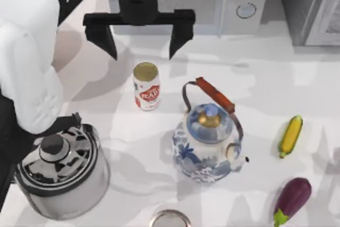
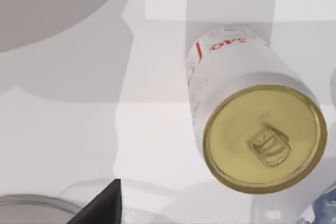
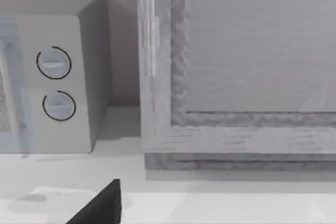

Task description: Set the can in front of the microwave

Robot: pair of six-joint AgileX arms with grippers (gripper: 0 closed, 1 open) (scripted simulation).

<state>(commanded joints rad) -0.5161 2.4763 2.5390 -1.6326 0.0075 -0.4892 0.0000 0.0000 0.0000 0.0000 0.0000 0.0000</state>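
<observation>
The can (image 1: 146, 86) stands upright on the white table, white with a red label and a dull gold top. In the left wrist view the can (image 2: 252, 124) shows from above with its pull tab. My left gripper (image 1: 142, 51) hangs open just behind the can, one black finger to each side, touching nothing. Right behind that gripper stands the microwave (image 1: 212, 3), with its two round dials at the right. The microwave (image 3: 52, 82) is also in the right wrist view. My right gripper (image 3: 100, 211) is parked, facing the grey appliance.
A blue-and-white kettle (image 1: 210, 142) stands right of the can, a steel kettle (image 1: 61, 171) at the front left. A corn cob (image 1: 291, 135) and an eggplant (image 1: 292, 200) lie at the right. A silver round rim (image 1: 170, 219) shows at the front edge. A grey steel appliance (image 1: 308, 3) fills the back right.
</observation>
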